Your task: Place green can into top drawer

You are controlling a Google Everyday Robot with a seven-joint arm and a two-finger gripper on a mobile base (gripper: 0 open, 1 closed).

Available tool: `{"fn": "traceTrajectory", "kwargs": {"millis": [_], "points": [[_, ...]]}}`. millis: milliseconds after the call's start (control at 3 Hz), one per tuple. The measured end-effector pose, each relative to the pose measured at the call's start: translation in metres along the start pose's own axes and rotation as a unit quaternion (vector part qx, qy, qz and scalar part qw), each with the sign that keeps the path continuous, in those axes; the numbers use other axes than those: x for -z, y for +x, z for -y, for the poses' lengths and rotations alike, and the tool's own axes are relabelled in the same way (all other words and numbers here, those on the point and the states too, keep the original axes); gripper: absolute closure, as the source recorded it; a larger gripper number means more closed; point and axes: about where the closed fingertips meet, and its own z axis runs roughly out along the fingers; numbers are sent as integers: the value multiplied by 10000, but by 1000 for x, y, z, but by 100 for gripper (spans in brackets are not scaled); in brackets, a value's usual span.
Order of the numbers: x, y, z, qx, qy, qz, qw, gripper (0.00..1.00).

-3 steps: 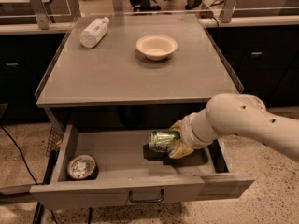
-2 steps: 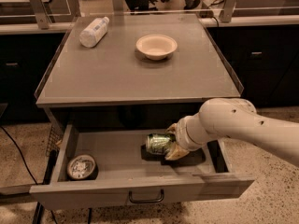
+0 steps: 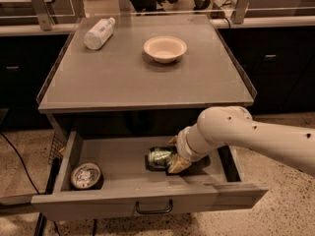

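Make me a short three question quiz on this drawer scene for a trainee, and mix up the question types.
1. True or false: the top drawer is pulled open.
2. Where is the pincer? A) above the bowl. B) inside the drawer, right next to the green can. C) beside the white bottle.
3. What else lies in the drawer, toward the left of the view?

Key: 1 true. 2 B. 3 a round silver-topped can.
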Motion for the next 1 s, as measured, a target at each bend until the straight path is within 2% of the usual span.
{"fn": "traceTrajectory", "kwargs": {"millis": [333, 667, 1000], "points": [[-14, 2, -4, -62, -220, -19, 9997, 100], [-15, 2, -5, -67, -246, -21, 9997, 85], [-15, 2, -5, -67, -246, -21, 9997, 61]]}}
